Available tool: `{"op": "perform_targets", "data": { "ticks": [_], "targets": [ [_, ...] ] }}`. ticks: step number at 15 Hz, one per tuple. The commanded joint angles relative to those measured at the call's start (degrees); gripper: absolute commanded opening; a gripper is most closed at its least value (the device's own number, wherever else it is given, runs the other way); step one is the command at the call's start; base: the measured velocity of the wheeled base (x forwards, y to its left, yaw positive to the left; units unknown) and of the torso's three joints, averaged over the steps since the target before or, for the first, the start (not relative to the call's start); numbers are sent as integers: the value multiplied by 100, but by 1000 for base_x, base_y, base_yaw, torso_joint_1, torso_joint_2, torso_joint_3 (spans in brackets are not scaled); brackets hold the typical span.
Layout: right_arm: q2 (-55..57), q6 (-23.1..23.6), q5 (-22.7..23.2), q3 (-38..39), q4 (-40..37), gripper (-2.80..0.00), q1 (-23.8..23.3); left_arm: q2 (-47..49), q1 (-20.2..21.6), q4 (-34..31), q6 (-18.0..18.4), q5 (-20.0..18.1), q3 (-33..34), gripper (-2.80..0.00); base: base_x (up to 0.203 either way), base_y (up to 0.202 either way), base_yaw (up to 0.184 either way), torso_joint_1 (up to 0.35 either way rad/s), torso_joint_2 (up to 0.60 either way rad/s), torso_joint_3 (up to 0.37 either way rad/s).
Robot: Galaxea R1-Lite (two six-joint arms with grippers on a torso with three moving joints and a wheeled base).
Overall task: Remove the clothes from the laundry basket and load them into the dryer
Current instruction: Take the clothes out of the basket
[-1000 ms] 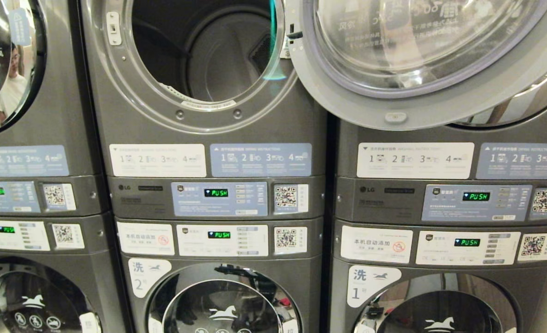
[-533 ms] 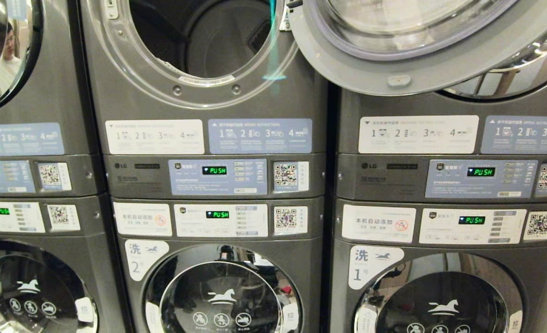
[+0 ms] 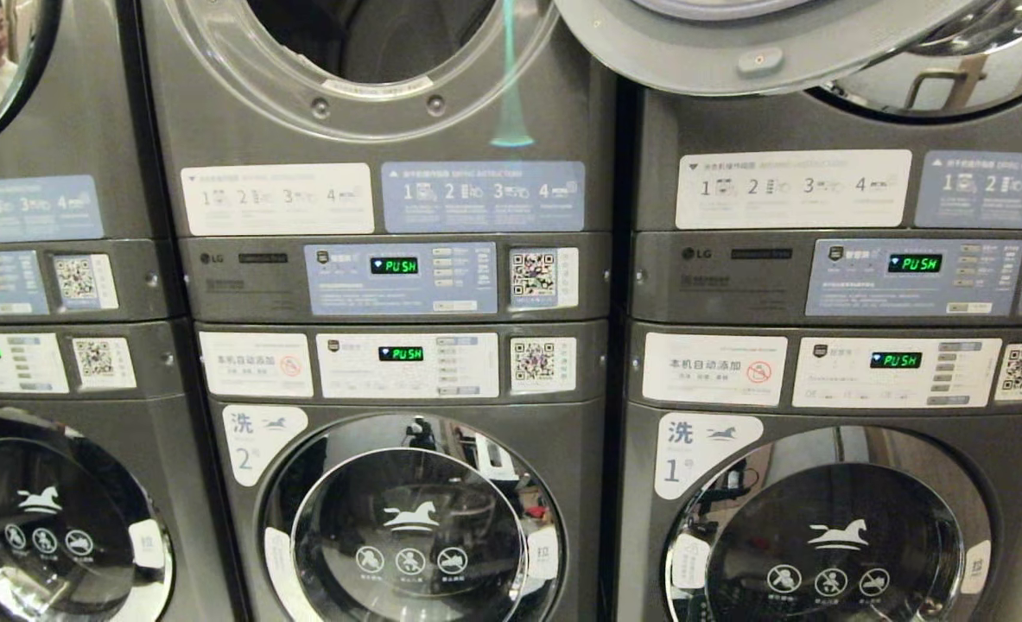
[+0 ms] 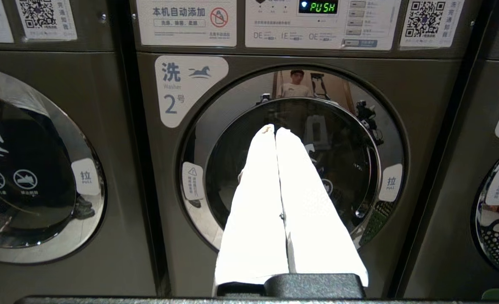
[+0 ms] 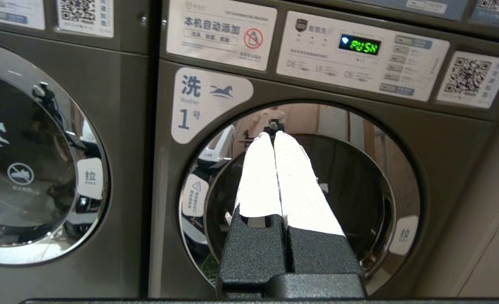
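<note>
Left hand (image 4: 275,131): both white fingers (image 4: 257,202) pressed together along their full length, tips meeting, nothing between them; held level, pointing forward. Right hand (image 5: 273,135): fingers (image 5: 300,194) likewise closed tip to tip, empty, level and forward. Neither arm appears in the head view.

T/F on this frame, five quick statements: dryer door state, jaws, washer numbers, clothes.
1. The upper middle dryer stands with its door open. True.
2. The left gripper holds a garment. False: its jaws are shut on nothing.
3. The left gripper faces washer 2, the right gripper faces washer 1. True.
4. The washer 2 door hangs open. False: it is closed.
5. Clothes fill the dryer drum. False: the visible part looks empty.
</note>
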State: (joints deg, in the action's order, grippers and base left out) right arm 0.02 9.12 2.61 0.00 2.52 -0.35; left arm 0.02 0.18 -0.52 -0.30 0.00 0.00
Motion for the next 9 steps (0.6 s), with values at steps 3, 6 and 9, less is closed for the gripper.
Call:
{"op": "perform_targets", "data": {
  "ticks": [3,6,9],
  "targets": [
    [-2,11,3,105,11,-280,0,-11,8,0,-5,0,9,-280,0,0,0,4,-1,-8],
    [-2,26,12,105,11,-280,0,-11,7,0,-5,0,9,-280,0,0,0,0,0,0],
    [-2,11,-3,114,11,-280,0,-11,-1,0,4,0,9,-280,0,0,0,-51,92,89]
  ]
}}
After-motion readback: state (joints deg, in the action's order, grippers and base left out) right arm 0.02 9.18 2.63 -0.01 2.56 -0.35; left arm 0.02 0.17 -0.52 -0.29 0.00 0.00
